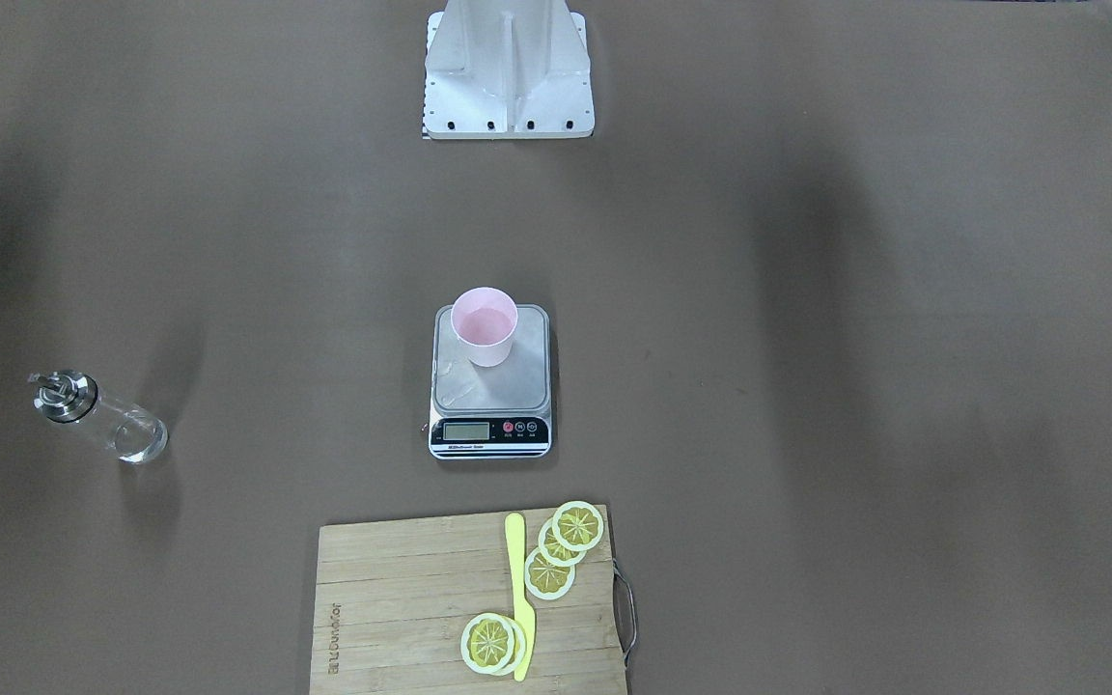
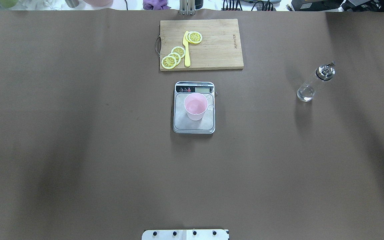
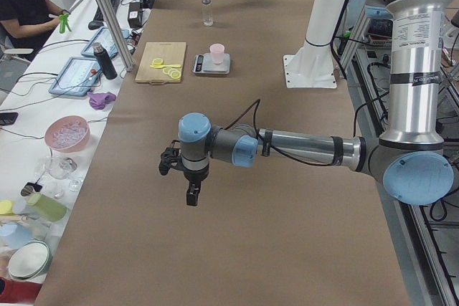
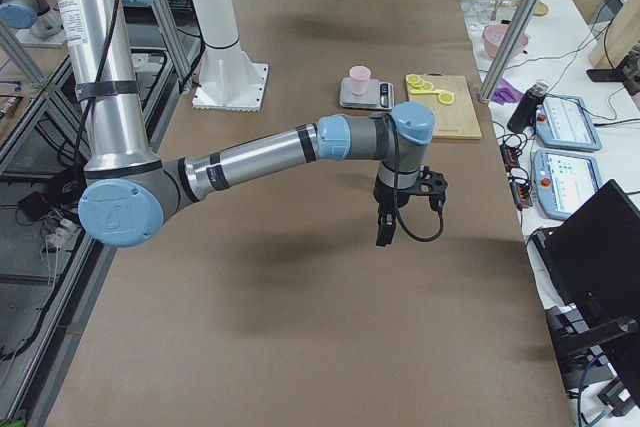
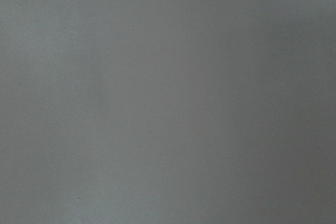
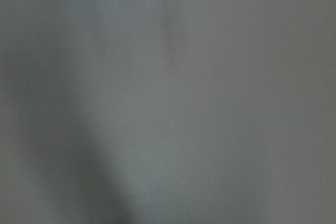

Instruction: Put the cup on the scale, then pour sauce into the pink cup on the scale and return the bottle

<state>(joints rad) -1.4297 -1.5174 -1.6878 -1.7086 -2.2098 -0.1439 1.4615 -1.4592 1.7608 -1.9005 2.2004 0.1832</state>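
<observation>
Cup (image 2: 195, 106) stood on scale (image 2: 194, 126), mid-table: first step done. Bottle (image 2: 315, 82) stood upright toward the right edge, ungripped; I couldn't tell whether anything was poured. Left gripper (image 3: 191, 195) and right gripper (image 4: 384, 234) hung over bare table (image 2: 78, 140); I couldn't tell whether their fingers were spread. Board (image 2: 218, 50) lay at the far edge, with desks beyond.

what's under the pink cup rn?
The steel platform of the scale. The cup stands upright on it. The patch of platform beneath its base is covered, so it can't be seen.
</observation>
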